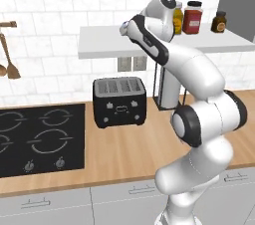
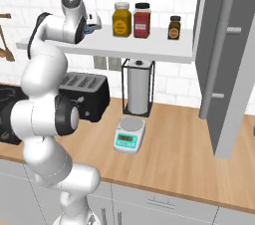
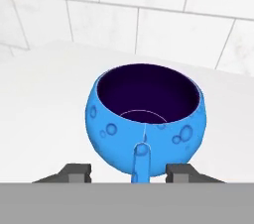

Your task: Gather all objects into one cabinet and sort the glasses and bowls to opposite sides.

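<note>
The biggest risk I see is the long carry ahead: the cabinet (image 2: 226,64) hangs well off to my right with its door swung open, and between it and me the white shelf (image 2: 149,47) carries three jars (image 2: 142,20) that a wide swing of my arm could clip or knock down onto the counter (image 2: 169,154). Nearer in, the grip itself could fail. The blue mug (image 3: 147,124) is round-bellied and glossy, so if my fingertips (image 3: 77,172) press on the curve below its widest part they could squeeze it upward and out, or push it back toward the tiled wall. My pincer (image 3: 128,173) is partly open, a tip showing on either side of the mug's lower edge, and I cannot tell whether they are touching it. The mug stands upright on the left end of the shelf, close to the wall. It is bright blue with small dimples across its outside, a dark inside, and a narrow blue lug running down its front, which sits right between my tips.
</note>
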You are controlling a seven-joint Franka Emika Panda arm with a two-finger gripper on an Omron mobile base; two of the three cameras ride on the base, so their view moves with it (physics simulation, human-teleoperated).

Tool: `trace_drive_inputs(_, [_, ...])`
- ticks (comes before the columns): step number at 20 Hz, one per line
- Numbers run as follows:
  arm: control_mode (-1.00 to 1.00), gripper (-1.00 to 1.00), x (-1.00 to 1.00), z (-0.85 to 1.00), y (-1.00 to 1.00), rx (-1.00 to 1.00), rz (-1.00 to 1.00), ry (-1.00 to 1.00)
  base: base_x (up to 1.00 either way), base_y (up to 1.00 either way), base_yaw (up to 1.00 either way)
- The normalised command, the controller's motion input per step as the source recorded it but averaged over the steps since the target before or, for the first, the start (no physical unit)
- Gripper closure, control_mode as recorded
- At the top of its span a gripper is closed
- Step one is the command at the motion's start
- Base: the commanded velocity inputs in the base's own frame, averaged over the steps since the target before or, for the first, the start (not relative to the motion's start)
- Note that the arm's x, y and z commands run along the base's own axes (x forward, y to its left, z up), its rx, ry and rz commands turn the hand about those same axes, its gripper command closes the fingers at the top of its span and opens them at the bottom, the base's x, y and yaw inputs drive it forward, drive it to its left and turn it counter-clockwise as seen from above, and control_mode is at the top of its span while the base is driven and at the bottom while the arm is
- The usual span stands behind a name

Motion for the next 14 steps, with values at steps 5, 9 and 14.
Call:
trace_drive_inputs(5, [-1.00,1.00,0.12,-0.08,0.00,0.00,-0.01,0.00,0.00,0.00,0.00])
trace_drive_inputs(9, [-1.00,1.00,-0.01,0.04,0.00,0.02,-0.01,-0.03,0.00,0.00,0.00])
trace_drive_inputs(14, [-1.00,1.00,-0.89,0.16,-0.05,0.06,0.00,-0.14,0.00,0.00,0.00])
